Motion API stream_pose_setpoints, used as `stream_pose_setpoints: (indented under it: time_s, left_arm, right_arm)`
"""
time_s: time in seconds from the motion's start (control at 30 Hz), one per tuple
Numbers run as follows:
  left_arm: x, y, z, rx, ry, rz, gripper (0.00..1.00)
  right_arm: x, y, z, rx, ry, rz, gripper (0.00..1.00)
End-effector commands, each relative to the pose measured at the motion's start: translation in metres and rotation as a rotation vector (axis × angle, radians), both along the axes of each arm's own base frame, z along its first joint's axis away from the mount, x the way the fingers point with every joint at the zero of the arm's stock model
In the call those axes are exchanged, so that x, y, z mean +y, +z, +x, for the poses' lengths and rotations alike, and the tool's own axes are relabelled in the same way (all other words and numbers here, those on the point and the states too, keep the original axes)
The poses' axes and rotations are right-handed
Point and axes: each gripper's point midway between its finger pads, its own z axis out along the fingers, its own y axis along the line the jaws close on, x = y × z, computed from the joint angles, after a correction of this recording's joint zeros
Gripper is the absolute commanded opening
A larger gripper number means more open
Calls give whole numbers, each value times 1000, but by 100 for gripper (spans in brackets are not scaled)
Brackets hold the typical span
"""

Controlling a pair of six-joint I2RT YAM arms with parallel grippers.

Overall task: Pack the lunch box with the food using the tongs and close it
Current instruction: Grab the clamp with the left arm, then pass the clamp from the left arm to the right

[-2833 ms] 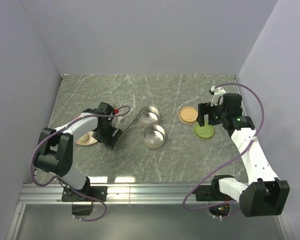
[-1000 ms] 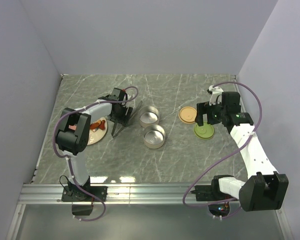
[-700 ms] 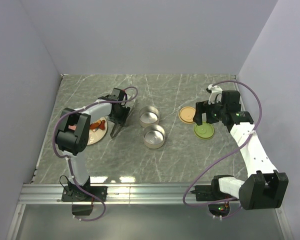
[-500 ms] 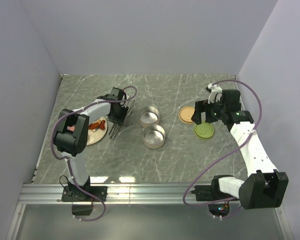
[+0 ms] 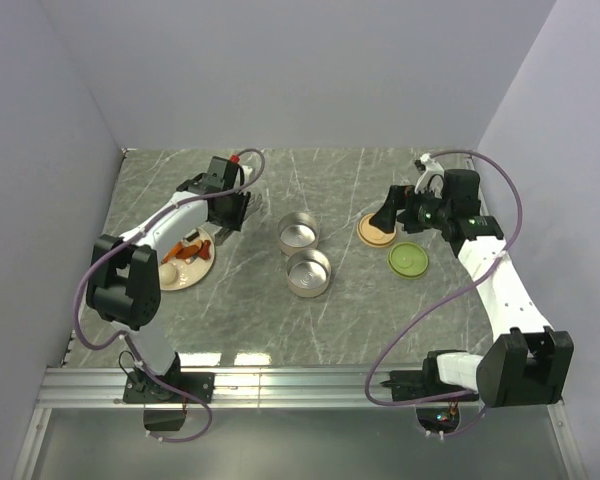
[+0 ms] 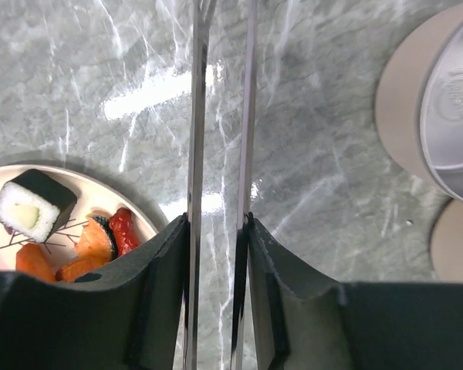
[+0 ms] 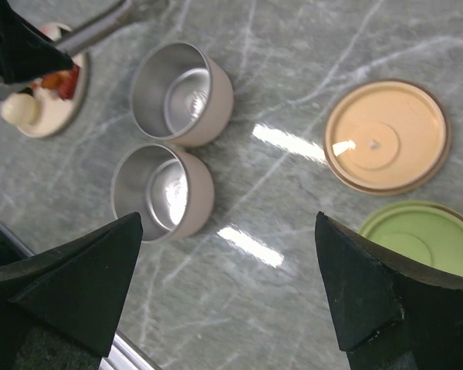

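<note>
Left gripper (image 6: 216, 223) clenched on tongs (image 6: 196, 116) just beside plate (image 6: 100, 189); right gripper (image 7: 228, 220) spread wide, empty, well right of plate.

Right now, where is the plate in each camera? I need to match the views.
Top external: the plate lies left of centre, under the left arm.
Left wrist: plate at lower left, partly cut off by the frame.
Right wrist: plate at the upper left edge.
Shared landmark: the tins, right of the plate in all three views.
</note>
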Motion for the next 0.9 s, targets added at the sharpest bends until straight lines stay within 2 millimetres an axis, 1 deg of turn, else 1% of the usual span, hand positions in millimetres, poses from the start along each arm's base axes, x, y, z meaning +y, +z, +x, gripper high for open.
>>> stream_pose_setpoints:
  time_s: [0.0,0.03,0.07,0.1,0.13,0.17,0.23,0.27,0.3,0.33,0.37,0.4,0.43,0.47,0.5,0.53,0.57,0.6,0.63,0.67,0.7,0.73,0.77,0.8,0.83,0.87]
  left_arm:
    - [-7,41,6,-79,6,-62,39]
    - [-7,43,6,-79,5,-66,39]
    - [-7,50,7,-95,9,-73,39]
    - [-7,53,7,-100,9,-77,38]
    - [-10,56,6,-104,3,-93,38]
    - [-12,64,7,-117,2,-111,38]
    - [-14,72,7,-134,3,-133,37]
    - [-18,81,6,-148,-3,-158,36]
    - [-19,87,6,-160,-5,-170,36]
    - [-20,91,6,-172,-4,-184,36]
    - [-21,102,4,-199,-10,-201,36]
    - [-24,109,5,-220,-18,-218,36]
    - [-24,114,4,-238,-16,-228,36]
    - [-23,128,2,-275,-20,-245,36]
    - [-27,136,3,-305,-34,-265,36]
    - [-27,148,-1,-337,-43,-283,36]
    - [-27,155,-3,-360,-50,-297,36]
    - [-30,165,-2,-399,-61,-317,36]
    - [-31,169,-5,-414,-71,-325,36]
    - [-30,183,-9,-453,-83,-340,36]
    - [-31,188,-10,-471,-90,-346,36]
    - [-31,199,-13,-508,-102,-356,36]
    - [-31,202,-14,-519,-109,-360,36]
    - [-31,206,-15,-535,-118,-363,35]
    - [-32,212,-18,-556,-135,-368,35]
    - [-32,215,-19,-567,-141,-369,35]
  right_arm:
    - [16,40,19,-93,6,129,100]
    - [21,46,21,-109,20,151,100]
    - [25,49,22,-98,16,179,100]
    - [28,47,24,-85,21,195,100]
    - [34,51,25,-92,38,213,100]
    - [38,53,27,-77,33,236,100]
    - [47,54,31,-72,46,261,100]
    - [56,56,30,-59,54,282,100]
    - [60,54,32,-46,58,292,100]
    - [65,58,34,-45,59,315,100]
    - [73,60,34,-39,72,327,100]
    - [78,58,36,-24,72,338,100]
    - [83,66,40,-20,66,371,100]
    - [89,68,43,-6,50,383,100]
    - [93,66,47,22,37,395,100]
    - [99,76,50,32,35,424,100]
    - [104,80,51,47,40,439,100]
    - [113,79,53,70,51,455,100]
    - [121,87,55,88,51,490,100]
    - [128,90,54,100,61,508,100]
    - [139,87,52,127,74,521,100]
    - [148,94,51,132,80,555,100]
    - [154,97,50,134,84,568,100]
    - [159,101,54,113,77,583,100]
    - [173,105,48,122,99,606,100]
    - [179,109,47,111,102,621,100]
